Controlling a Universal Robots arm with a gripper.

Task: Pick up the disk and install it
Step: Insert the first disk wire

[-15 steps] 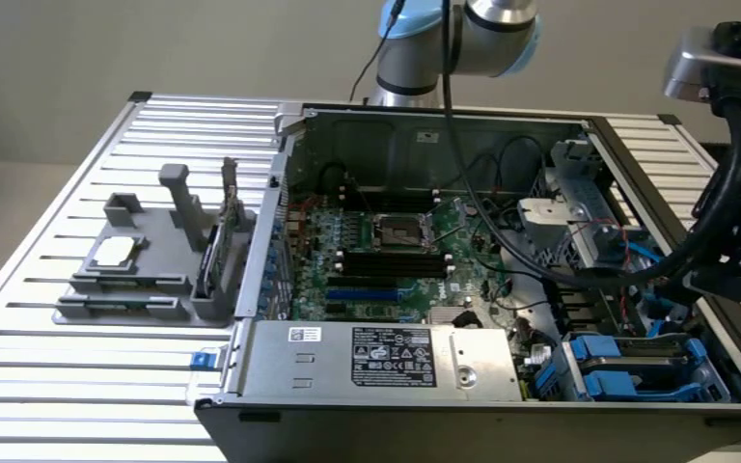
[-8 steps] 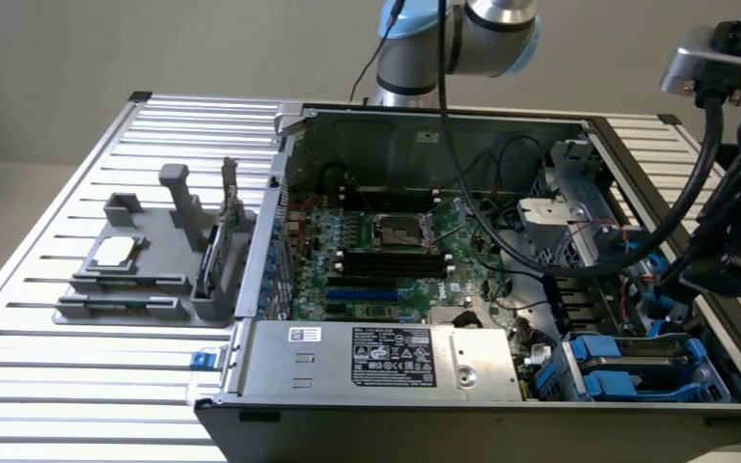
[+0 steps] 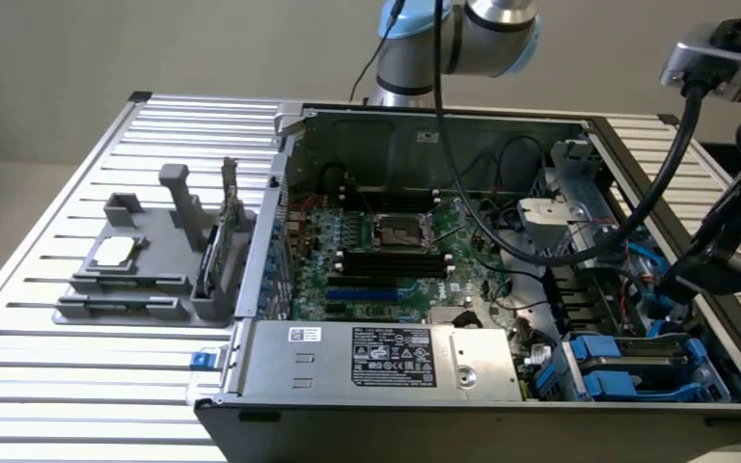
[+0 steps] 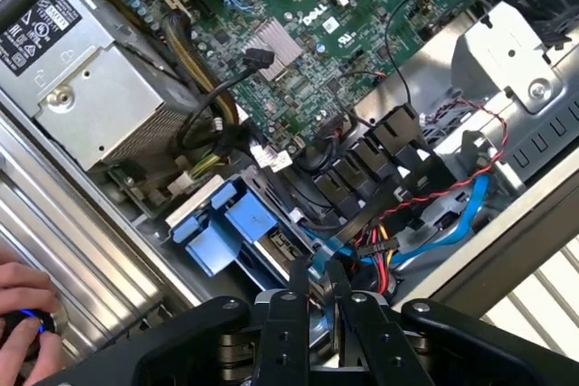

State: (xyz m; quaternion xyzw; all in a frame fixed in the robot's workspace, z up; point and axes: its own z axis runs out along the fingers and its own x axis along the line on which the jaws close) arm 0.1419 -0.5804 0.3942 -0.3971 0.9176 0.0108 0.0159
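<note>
In the exterior view the arm (image 3: 474,34) comes down from behind the open computer case (image 3: 474,424) and bends over to the exterior view's right. Its gripper (image 3: 686,289) dips inside the case by the right wall, above the blue drive bays. A thick black cable (image 3: 654,193) loops from the wrist across that side of the case. The disk (image 3: 635,359), as far as I can make out, lies flat in its blue carrier in the corner bay, near the gripper's tip and just beside the grey power supply (image 3: 384,355). The motherboard (image 3: 384,241) fills the case floor. On the slatted table (image 3: 36,318) to the exterior view's left, well apart, stands a grey fixture (image 3: 151,260) with a small square chip (image 3: 113,253) on it. In the wrist view the gripper (image 4: 318,267) points into the tangle at the bay: black connectors (image 4: 362,160), a bundle of red, yellow and black wires (image 4: 380,250) and a blue cable (image 4: 452,214) crowd close around its tip. The disk's blue carrier (image 4: 222,223) sits just beside it, between the gripper and the power supply (image 4: 90,97). The gripper is nearly closed, most likely pinching something, though what I cannot tell. A person's hand (image 4: 23,305) rests at the table's edge over a small blue-lit knob (image 4: 29,318)
</note>
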